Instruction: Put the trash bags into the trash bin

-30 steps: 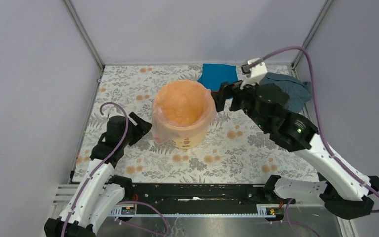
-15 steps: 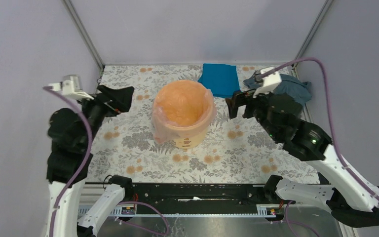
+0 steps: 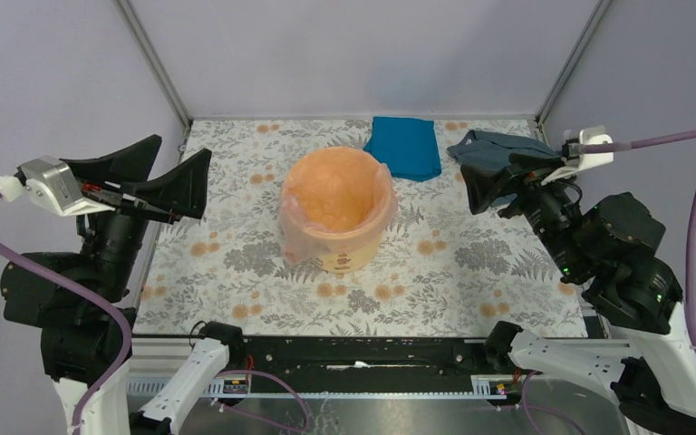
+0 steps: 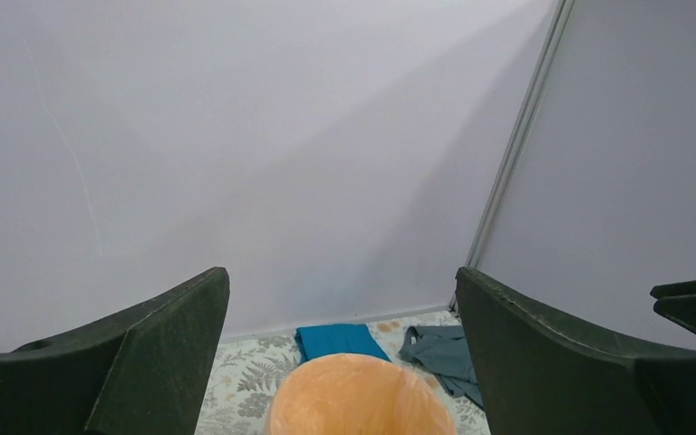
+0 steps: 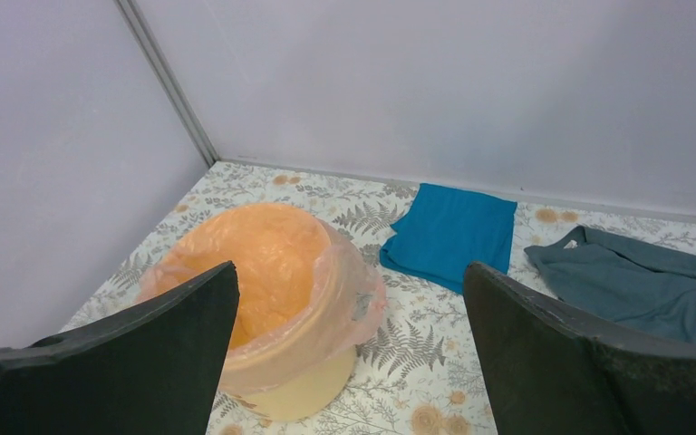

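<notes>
Currently the left gripper (image 3: 181,149) stands raised at the left edge of the table (image 3: 236,263), jaws spread wide and holding nothing; one second earlier it sat low, just beside the left wall of the trash bin (image 3: 349,256), close to the hanging film, and it has since lifted and drawn back well clear. At the centre of the table the trash bin stands upright in the same position as before. The trash bag (image 3: 335,195) lines the inside of the bin, its mouth folded outward over the rim all round, with a longer flap hanging down the left outer wall; its placement has not changed over the last second. Behind the bin, toward the far wall, the bright blue cloth (image 3: 405,147) lies flat, and to its right the grey-blue cloth (image 3: 489,143) lies crumpled, now showing less than before, as the right gripper crosses over it. The right gripper (image 3: 489,170) has withdrawn from the bin's right rim, where it was a second ago, to a raised position near the grey-blue cloth, well apart from the bin, jaws spread wide and empty
</notes>
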{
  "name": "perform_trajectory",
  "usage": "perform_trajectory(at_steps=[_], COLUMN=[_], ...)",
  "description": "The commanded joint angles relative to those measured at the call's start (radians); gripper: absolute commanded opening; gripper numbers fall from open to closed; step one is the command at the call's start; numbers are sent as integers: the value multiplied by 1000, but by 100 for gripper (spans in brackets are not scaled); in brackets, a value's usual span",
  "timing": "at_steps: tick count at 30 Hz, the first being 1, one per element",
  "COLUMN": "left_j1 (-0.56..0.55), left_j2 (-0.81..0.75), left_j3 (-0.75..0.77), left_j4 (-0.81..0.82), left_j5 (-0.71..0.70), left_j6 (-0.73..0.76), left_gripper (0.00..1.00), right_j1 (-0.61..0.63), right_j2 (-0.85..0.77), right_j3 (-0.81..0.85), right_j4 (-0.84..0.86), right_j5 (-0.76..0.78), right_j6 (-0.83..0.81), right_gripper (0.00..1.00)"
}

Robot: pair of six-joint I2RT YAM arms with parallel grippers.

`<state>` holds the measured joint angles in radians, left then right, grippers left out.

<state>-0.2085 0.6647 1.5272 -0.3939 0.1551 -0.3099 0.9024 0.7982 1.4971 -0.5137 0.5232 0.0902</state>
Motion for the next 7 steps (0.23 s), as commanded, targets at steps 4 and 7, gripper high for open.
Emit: perform_trajectory(at_steps=[4,7], left_j1=[4,5], left_j2=[7,8], left_j3=[-22,-22], left_j4=[16,15], left_j5=[4,4], left_j6=[29,29], left_gripper=[99,99], right_j1=[4,3], right_j2=[-3,-11], right_j3=[-57,-65], right_j4=[75,74], right_j5=[71,77], right_j6=[-19,-21], right_gripper=[100,100])
